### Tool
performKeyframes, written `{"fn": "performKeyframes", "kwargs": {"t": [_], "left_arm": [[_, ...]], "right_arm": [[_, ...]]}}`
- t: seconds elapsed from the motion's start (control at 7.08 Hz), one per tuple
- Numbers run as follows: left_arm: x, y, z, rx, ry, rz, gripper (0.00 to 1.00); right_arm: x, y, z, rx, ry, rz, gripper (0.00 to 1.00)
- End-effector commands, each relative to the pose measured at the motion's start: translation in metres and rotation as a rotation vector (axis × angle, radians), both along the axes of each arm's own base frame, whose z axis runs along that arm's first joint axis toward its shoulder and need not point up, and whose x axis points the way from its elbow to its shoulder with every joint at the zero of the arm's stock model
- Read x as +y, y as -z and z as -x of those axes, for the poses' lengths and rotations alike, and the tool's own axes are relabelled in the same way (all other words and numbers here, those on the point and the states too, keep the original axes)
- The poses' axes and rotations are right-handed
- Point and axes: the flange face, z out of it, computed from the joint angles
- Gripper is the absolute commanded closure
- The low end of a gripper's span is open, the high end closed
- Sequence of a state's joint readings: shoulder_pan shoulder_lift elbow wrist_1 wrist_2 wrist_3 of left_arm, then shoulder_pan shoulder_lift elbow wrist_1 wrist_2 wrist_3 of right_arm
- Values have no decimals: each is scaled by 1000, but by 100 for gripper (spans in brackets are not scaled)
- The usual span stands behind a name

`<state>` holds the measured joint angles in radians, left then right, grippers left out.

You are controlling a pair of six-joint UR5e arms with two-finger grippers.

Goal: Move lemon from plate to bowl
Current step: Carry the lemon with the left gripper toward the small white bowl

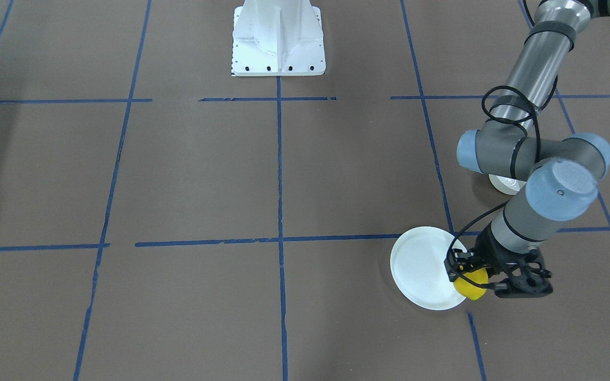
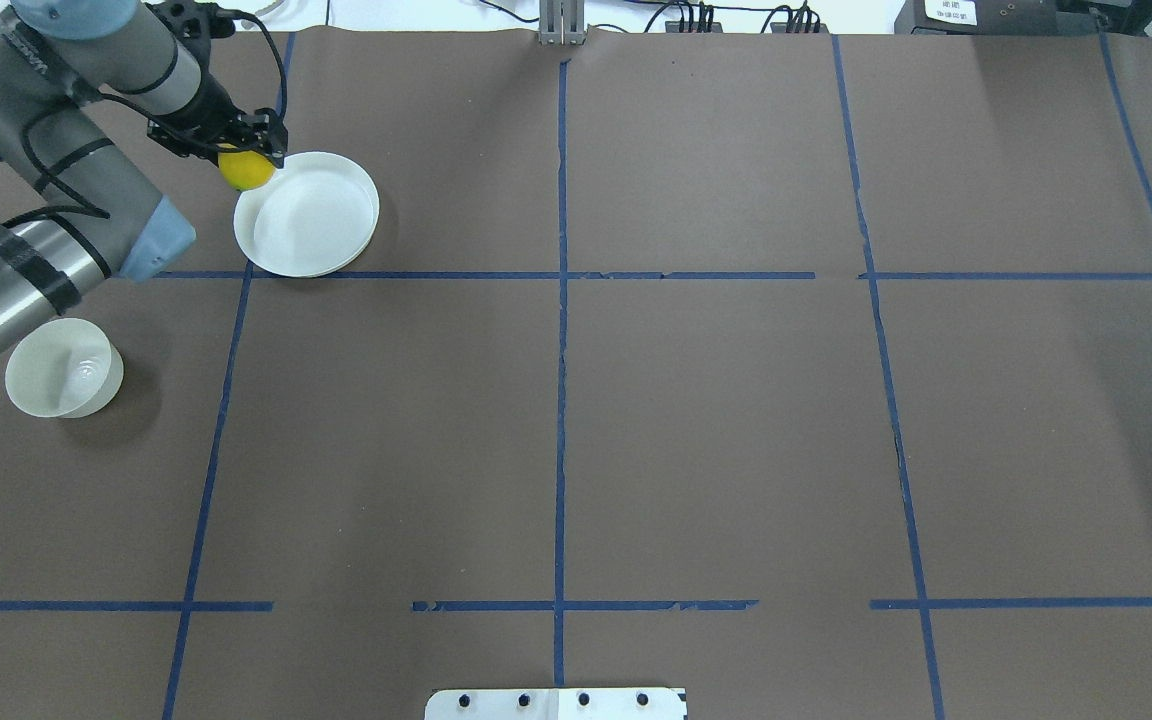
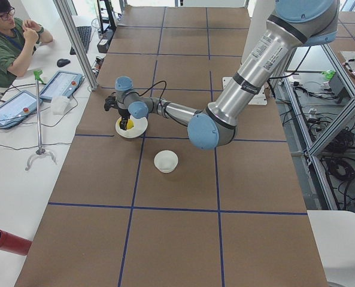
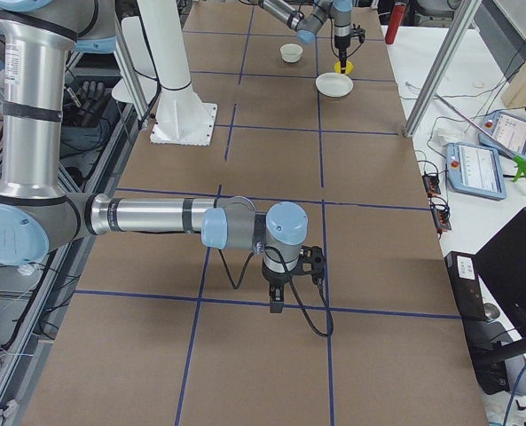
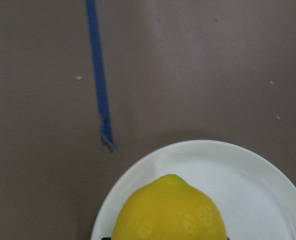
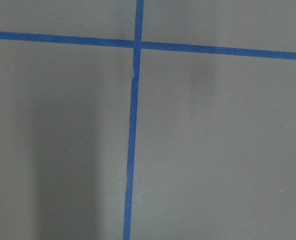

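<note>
My left gripper (image 1: 474, 278) is clamped on the lemon (image 1: 469, 286), held over the plate (image 1: 421, 264) edge. It looks lifted clear, so no dragging. Bowl (image 2: 64, 368) sits well apart, nearer my base (next stop, I'd guess). Right gripper (image 4: 278, 300) is parked away — can't tell its state.

Front view: left arm (image 1: 527, 153) hid the bowl (image 1: 507, 184) but for a sliver. Left wrist view: bottom edge cut off lemon (image 5: 168, 212) and plate (image 5: 257, 180). Right gripper (image 4: 278, 300) showed only in right side view, jaw state unreadable.
</note>
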<state>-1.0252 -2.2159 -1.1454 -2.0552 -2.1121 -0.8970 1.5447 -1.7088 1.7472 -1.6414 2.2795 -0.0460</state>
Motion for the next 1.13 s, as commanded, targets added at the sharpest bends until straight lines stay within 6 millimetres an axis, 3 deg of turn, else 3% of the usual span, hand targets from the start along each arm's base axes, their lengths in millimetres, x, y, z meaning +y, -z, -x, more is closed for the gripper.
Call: {"fn": "performKeyframes", "kwargs": {"t": [0.0,0.14,0.56,0.85,0.99], "left_arm": [[5,-10,73,-9,104,181,65],[31,-10,97,2,104,183,66],[136,-59,146,-9,75,145,67],[192,-115,168,-2,70,128,69],[208,-136,171,8,66,112,70]], "right_arm": [[0,0,0,0,0,0,0],[0,0,0,0,0,0,0],[0,0,0,0,0,0,0],[0,0,0,0,0,0,0],[0,0,0,0,0,0,0]]}}
